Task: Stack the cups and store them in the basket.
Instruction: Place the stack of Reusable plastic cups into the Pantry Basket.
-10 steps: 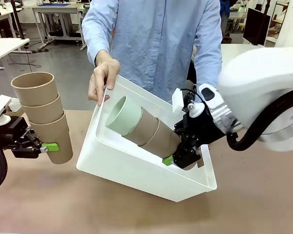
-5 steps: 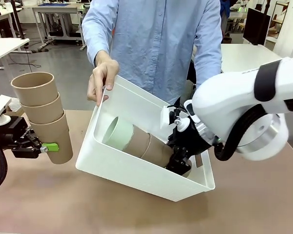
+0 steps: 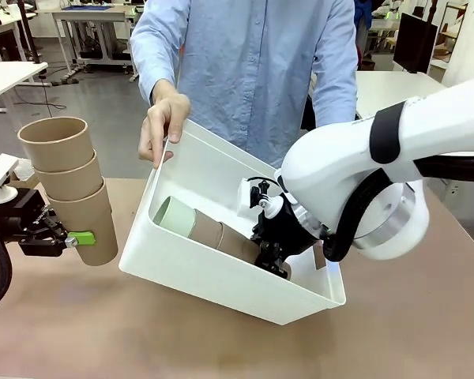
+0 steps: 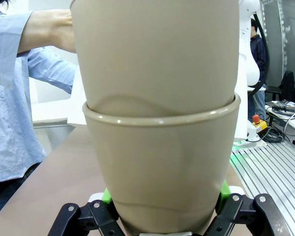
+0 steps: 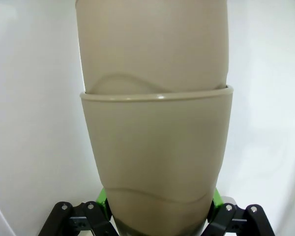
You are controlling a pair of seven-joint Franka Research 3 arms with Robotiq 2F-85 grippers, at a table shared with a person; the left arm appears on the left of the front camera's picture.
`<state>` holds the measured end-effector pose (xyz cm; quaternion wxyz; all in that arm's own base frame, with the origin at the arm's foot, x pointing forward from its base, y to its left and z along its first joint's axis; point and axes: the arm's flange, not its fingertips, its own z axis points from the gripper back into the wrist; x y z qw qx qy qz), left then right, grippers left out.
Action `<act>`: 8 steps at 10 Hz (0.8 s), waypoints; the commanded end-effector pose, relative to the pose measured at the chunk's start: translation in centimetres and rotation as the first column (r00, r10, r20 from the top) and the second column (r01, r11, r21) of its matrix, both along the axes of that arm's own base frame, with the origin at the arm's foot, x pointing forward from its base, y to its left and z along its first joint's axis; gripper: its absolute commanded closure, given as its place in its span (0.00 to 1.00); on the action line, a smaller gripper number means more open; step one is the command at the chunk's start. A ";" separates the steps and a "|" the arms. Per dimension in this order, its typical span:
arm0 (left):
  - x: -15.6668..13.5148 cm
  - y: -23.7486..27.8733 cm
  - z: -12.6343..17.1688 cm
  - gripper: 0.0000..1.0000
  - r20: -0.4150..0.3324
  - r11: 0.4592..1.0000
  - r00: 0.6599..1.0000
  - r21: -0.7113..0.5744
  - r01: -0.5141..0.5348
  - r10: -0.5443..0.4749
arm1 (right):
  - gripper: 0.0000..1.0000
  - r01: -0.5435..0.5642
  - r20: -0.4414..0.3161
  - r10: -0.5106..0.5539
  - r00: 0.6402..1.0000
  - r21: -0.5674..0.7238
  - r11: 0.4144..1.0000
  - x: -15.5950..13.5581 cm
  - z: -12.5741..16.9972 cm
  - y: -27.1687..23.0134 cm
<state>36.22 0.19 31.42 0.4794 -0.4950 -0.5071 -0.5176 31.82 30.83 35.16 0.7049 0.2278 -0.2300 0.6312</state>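
Holding a stack of three tan cups (image 3: 67, 185) above the left part of the table (image 3: 221, 347), the left gripper (image 3: 85, 238) was clamped on the btm cup near its base, green pads pressed to either side. The stack stood roughly upright w/ a slight lean, mouths up, clear of the tabletop. In the left wrist view the same gripper (image 4: 164, 199) had its pads tight vs. the lowest cup's wall, the next cup nested in above its rim. The right gripper (image 3: 270, 254) reached down into the basket (image 3: 221, 280), closed on the base end of a second stack (image 3: 221, 235): two tan cups w/ the mint cup (image 3: 174, 217) nested at the far end, mouth toward the basket's left wall. That stack lay nearly on its side, low inside the basket; contact w/ the floor couldn't be told. The right wrist view showed the gripper (image 5: 160, 204) w/ pads hugging the tan cup, white basket wall behind. The basket was tipped, opening toward the robot, a person's hand (image 3: 164, 126) gripping its far left rim corner
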 end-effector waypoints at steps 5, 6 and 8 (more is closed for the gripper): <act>-0.1 0.0 0.4 0.15 0.011 1.000 1.000 -0.008 0.003 -0.003 | 0.00 0.002 0.030 -0.001 1.000 -0.020 1.000 0.4 0.4 0.6; -0.1 0.0 0.4 0.15 0.011 1.000 1.000 -0.008 0.003 -0.003 | 0.00 0.003 0.023 -0.003 1.000 -0.006 1.000 0.3 1.3 0.3; -0.1 0.0 0.4 0.15 0.011 1.000 1.000 -0.008 0.003 -0.003 | 0.00 0.010 0.004 -0.010 1.000 0.026 1.000 0.4 4.1 -1.1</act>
